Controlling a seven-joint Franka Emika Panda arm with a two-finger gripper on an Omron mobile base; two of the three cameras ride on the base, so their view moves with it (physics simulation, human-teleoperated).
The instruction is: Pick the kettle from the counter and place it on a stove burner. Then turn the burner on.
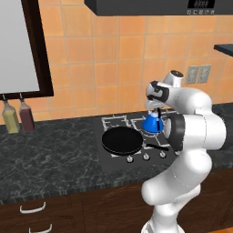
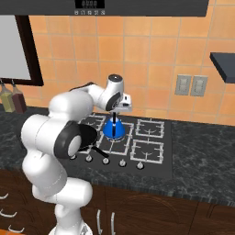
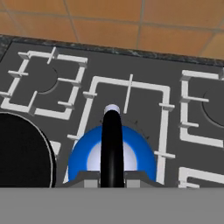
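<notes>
A: Where is the kettle [image 2: 113, 130], and how does the claw [image 2: 114, 111] stand?

B: The small bright-blue kettle [image 1: 153, 124] sits over a stove burner [image 3: 127, 127] in the middle of the black cooktop [image 2: 151, 168]. The claw is directly above it, clenched on the black arched handle [image 3: 111, 146]. In the hand view the two dark fingertips [image 3: 87, 178] flank the base of the handle, and the pale spout tip [image 3: 112, 108] shows just past its top. Whether the kettle's base touches the grate cannot be told.

A: What lies beside it?

B: A round black frying pan [image 1: 122, 140] rests on the near-left burner, just left of the kettle; its handle [image 1: 156, 147] points right, toward the arm. Pale-grey square grates [image 2: 149, 129] cover the far-right and near-right burners, and another grate [image 3: 41, 83] lies at the far left. A row of small knobs [image 2: 122, 163] runs along the near edge of the cooktop.

A: And the surroundings?

B: The cooktop is set into the dark marbled tabletop [image 1: 50, 159], above brown drawers with white curved handles [image 1: 32, 209]. Two bottles [image 1: 18, 116] stand at the far left of the tabletop, against the orange tiled wall [image 2: 151, 50]. Two wall sockets [image 2: 192, 85] are mounted to the right, and a dark hood [image 1: 159, 7] hangs overhead.
</notes>
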